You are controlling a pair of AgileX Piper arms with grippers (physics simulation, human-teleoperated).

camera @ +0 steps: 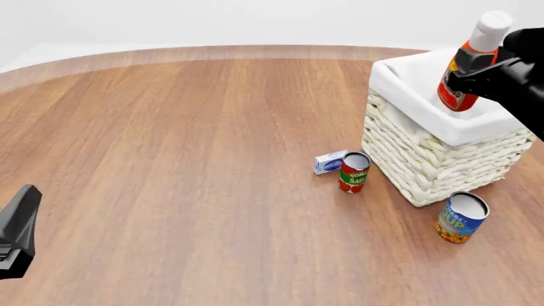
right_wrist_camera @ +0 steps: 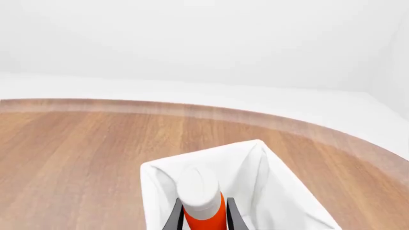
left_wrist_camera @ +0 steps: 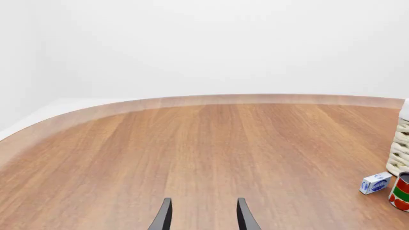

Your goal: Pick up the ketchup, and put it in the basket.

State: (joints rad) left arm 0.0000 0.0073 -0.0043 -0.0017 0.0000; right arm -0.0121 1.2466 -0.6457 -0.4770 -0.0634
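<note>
- The ketchup hung over the basket, cap tipped toward the far right, base above the cloth liner, likely so it would drop inside cleanly.
- Your right gripper pinched its neck, the arm reaching in from the right.
- Your left gripper sat spread and idle, low above the table.

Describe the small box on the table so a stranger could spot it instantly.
Find the big cream woven wicker basket on the round wooden table. At its left foot stands a short red-and-green tomato can; the little white-and-blue box lies beside that can, the only boxy, flat-lying item.
</note>
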